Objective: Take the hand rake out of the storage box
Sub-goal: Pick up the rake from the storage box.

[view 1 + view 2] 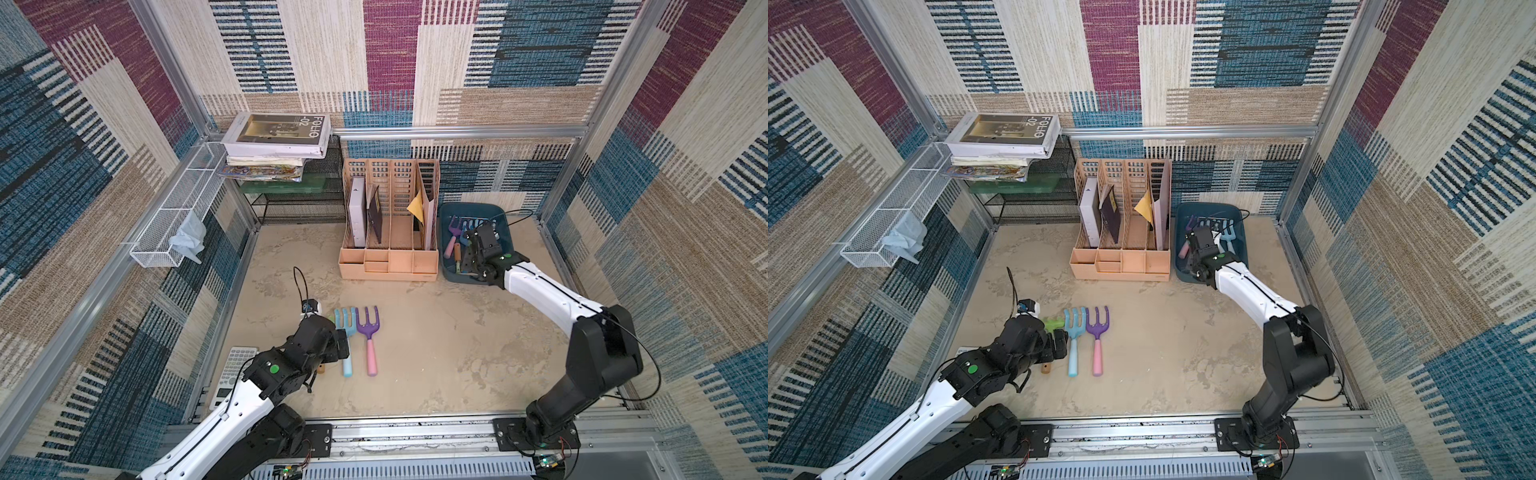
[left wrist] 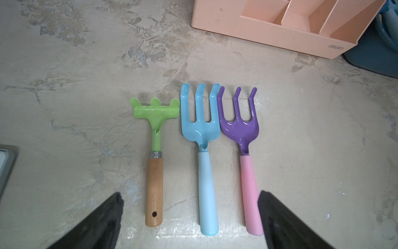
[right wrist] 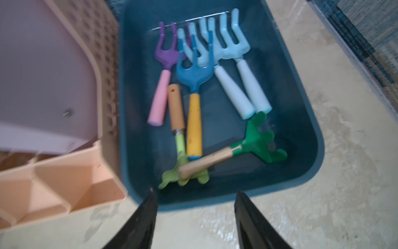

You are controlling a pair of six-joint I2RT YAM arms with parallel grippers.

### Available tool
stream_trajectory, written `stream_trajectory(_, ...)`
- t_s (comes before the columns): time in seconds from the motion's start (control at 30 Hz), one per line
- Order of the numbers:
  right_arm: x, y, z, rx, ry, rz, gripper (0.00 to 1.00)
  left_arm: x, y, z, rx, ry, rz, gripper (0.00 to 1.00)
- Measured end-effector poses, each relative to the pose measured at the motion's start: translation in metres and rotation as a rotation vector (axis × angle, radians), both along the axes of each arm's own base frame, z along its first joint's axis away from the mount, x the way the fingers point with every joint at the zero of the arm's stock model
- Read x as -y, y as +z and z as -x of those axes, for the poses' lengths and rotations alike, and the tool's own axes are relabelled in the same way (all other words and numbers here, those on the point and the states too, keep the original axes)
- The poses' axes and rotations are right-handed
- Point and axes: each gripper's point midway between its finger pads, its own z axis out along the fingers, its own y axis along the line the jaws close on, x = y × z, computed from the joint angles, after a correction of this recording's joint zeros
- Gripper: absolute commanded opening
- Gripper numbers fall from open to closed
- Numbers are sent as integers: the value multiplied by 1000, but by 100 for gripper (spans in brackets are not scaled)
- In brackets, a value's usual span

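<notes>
The left arm and the right arm look alike: a smooth white shell on the forearm and bulky matt black housings at the joints. A thin black cable runs along each white shell, and a round green dot marks each black wrist block. A small black and white camera sits on the left wrist. Each black base plate is screwed to a silver rail. The left claw and the right claw have plain black fingers tapering to points.
</notes>
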Motion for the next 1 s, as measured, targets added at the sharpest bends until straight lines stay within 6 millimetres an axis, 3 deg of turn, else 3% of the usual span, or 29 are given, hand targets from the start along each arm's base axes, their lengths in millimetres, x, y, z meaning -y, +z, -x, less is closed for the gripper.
stream_trajectory(0.13, 16, -38, -40, -81, -19, 3, 48, 0, -2, -1, -6, -3, -7, 100)
stream_trajectory(0.33, 24, -84, -73, -176, -10, -16, 46, 0, -6, -3, -22, -1, -28, 100)
stream_trajectory(0.6, 7, -101, -97, -194, 46, -50, 39, -3, -8, -5, -24, 12, -51, 100)
stream_trajectory(0.77, 8, -113, -93, -237, 43, -42, 29, -3, -8, -5, -23, 13, -51, 100)
stream_trajectory(0.9, 11, -105, -92, -232, 41, -32, 14, -3, -8, -5, -22, 14, -52, 100)
stream_trajectory(1.0, 13, -86, -89, -215, 38, -30, 8, -3, -8, -5, -21, 15, -52, 100)
